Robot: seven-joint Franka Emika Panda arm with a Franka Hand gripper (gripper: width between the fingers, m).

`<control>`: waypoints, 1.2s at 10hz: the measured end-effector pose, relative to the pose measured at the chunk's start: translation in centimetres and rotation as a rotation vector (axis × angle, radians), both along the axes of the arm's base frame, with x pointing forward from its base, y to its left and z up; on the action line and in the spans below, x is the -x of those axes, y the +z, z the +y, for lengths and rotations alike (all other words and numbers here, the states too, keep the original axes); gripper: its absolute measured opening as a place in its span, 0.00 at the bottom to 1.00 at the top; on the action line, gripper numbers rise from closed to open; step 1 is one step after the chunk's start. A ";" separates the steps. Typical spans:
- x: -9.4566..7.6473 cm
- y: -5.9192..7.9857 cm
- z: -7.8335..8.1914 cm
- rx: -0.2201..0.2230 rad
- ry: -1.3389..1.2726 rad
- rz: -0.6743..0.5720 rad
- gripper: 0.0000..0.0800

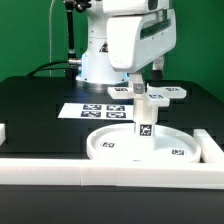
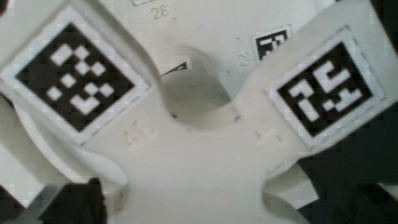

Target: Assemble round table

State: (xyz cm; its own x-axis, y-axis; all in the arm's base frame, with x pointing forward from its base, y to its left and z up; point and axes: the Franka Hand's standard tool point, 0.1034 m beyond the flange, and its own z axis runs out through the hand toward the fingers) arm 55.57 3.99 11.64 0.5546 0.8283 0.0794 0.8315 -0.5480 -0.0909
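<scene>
The claw [image 1: 143, 88] hangs with its two fingers spread wide apart, holding nothing, just above the top of the short thick cylinder leg [image 1: 143, 120]. In the exterior view one finger [image 1: 136, 85] shows beside the leg's upper end, and whether it touches the leg cannot be told.

The leg stands upright in the middle of the large rimmed round disc [image 1: 110, 146], which lies flat on the black counter [image 1: 40, 110] at the near edge, just behind the long white border rail [image 1: 110, 172]. A black-and-white tag shows on the leg's side, and two more lie on the disc's floor, one toward the exterior view's left and one toward its right.

The wrist view looks straight down on white plastic: the middle of the cross-shaped piece sits between two large tags, with one of the piece's own arms below it.

Directly under the claw, the flat cross-shaped piece [image 1: 170, 94] sits on top of the leg, above the disc. The marker board [image 1: 95, 110] lies flat on the counter toward the exterior view's left of the leg, between the disc and the robot's base [image 1: 98, 65].
</scene>
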 end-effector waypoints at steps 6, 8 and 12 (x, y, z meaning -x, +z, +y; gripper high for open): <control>0.0 -0.4 -0.1 0.005 -0.131 0.015 0.81; 0.1 -0.6 -0.1 0.006 -0.130 0.018 0.81; 0.2 -1.1 -0.7 0.008 -0.121 0.025 0.80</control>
State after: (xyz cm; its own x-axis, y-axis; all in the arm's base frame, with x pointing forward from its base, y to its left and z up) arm 55.37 3.27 10.53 0.6522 0.7558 0.0581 0.7568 -0.6449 -0.1063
